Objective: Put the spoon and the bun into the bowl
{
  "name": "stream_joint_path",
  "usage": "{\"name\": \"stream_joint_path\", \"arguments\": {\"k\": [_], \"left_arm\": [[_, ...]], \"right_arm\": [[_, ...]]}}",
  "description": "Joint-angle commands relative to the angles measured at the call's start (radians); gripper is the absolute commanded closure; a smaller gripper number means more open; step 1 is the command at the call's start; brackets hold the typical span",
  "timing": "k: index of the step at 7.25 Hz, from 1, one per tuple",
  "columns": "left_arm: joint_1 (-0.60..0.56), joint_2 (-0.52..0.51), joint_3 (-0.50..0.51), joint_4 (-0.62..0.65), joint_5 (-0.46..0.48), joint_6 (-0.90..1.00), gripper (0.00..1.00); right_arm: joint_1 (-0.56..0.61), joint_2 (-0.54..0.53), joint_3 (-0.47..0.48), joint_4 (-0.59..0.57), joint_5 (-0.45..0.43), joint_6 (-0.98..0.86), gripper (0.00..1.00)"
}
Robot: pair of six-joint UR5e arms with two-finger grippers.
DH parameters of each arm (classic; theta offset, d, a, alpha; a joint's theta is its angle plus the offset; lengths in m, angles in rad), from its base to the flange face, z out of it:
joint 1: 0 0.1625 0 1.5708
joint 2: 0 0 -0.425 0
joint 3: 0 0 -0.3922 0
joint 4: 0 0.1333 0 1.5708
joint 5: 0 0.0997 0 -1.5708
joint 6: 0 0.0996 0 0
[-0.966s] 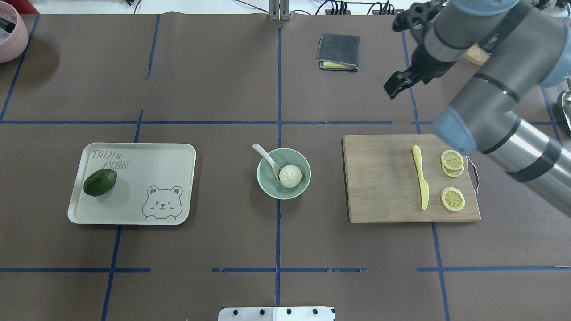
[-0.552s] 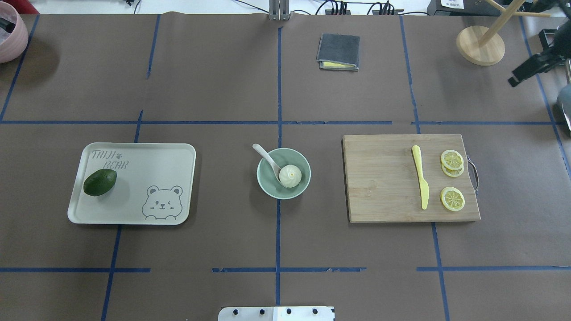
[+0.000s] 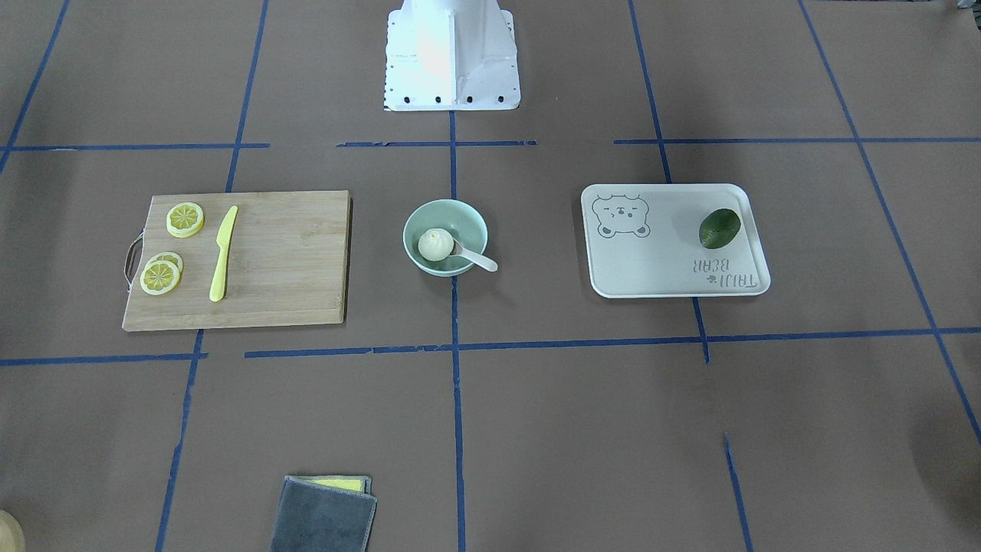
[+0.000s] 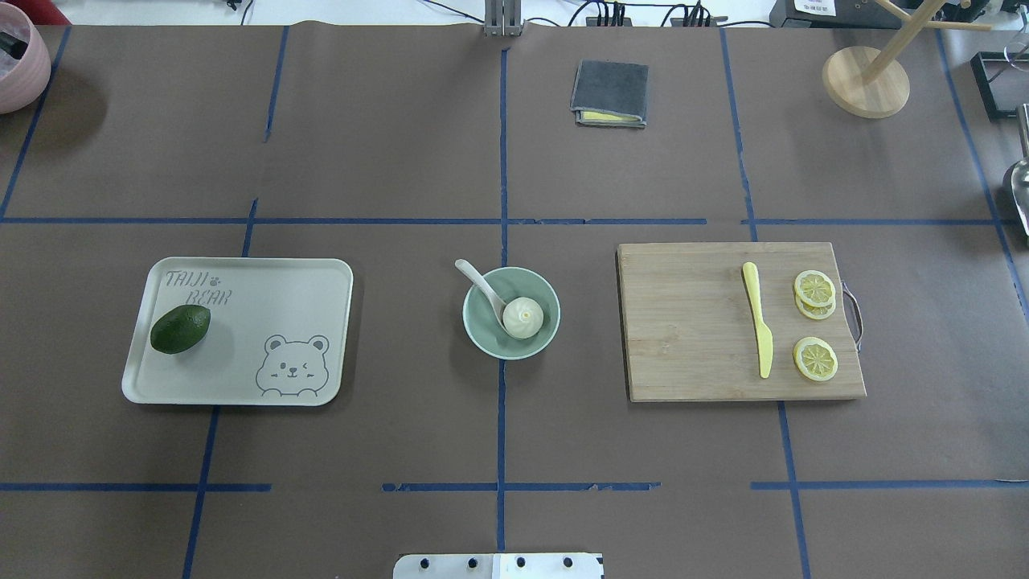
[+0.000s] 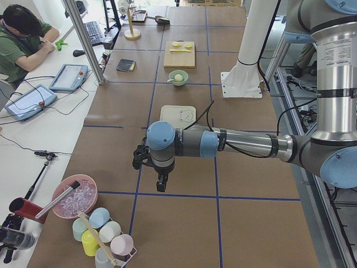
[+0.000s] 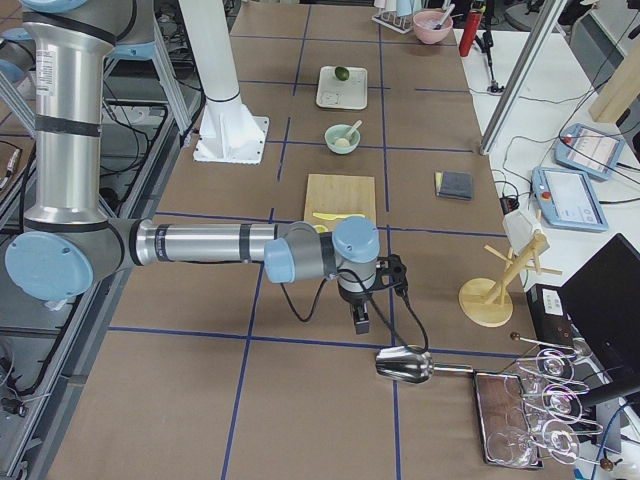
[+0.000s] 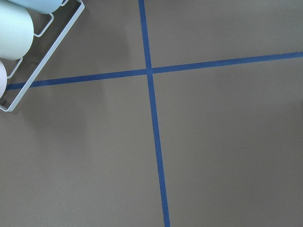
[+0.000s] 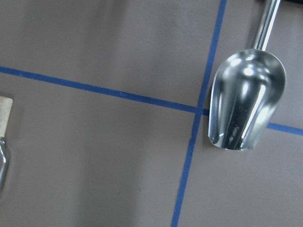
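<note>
Bun [image 4: 523,317] sits inside the bowl [image 4: 489,338], the spoon [image 4: 482,288] beside it, scoop down, handle leaning out over the rim. Both look placed, I judge, so nothing needs gripping. My left pincer [image 5: 161,182] and right pincer [image 6: 360,320] hang far from the bowl; open or closed, I cannot tell. Any pass near the bowl risks nudging that handle.

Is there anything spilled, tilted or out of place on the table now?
Nothing stands out. The small white steamed bun sits inside the round mint-green bowl, and the cream soup spoon leans in it, its handle sticking out over the rim. Nothing is spilled.
</note>
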Motion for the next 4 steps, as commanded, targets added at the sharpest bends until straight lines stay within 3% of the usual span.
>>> {"name": "stream_joint_path", "arguments": {"k": [1, 4], "left_arm": [[0.0, 0.0, 0.008, 0.001, 0.0, 0.001, 0.0], [0.0, 0.002, 0.011, 0.002, 0.0, 0.001, 0.0]], "right_arm": [[0.033, -0.038, -0.022, 0.017, 0.004, 0.019, 0.0], [0.019, 0.051, 0.024, -0.202, -0.005, 0.002, 0.0]]}}
